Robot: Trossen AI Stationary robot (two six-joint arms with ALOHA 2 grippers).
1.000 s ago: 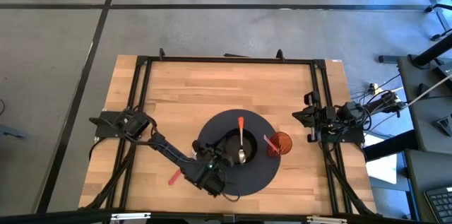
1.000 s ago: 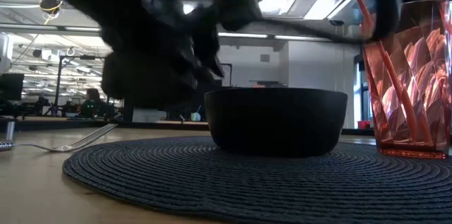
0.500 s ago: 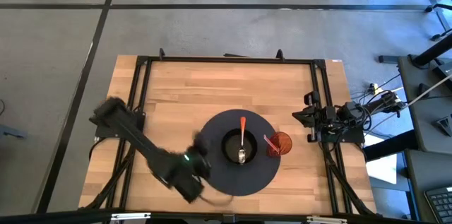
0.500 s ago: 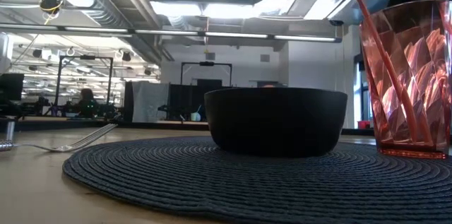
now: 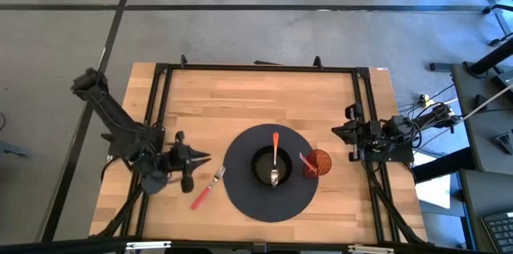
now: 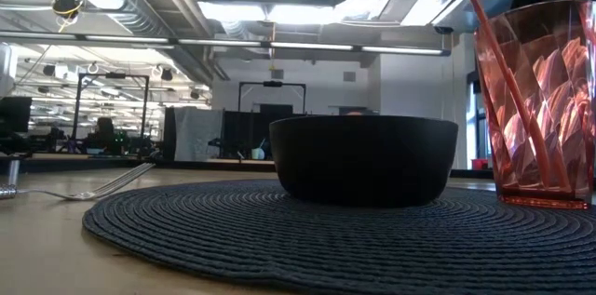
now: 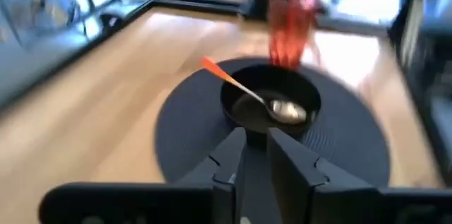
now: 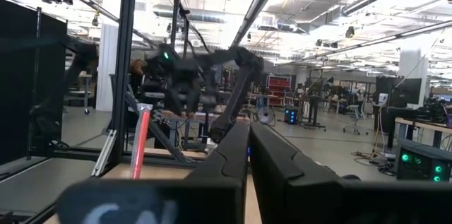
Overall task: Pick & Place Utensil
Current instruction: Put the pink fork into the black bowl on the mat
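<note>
Resting in the black bowl (image 5: 271, 166), the orange-handled spoon (image 5: 274, 155) lies free. Left gripper (image 5: 198, 158) hangs near the fork (image 5: 207, 188), fingers clenched on nothing. Right gripper (image 5: 341, 131) waits at the table's edge, fingers likewise closed.

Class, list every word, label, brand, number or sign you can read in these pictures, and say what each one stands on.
None can be read.
Pale marks across the right gripper body, near the picture's lower edge in the right wrist view: too blurred to read.
Bowl, spoon, fork, cup, placemat: no text shows.
</note>
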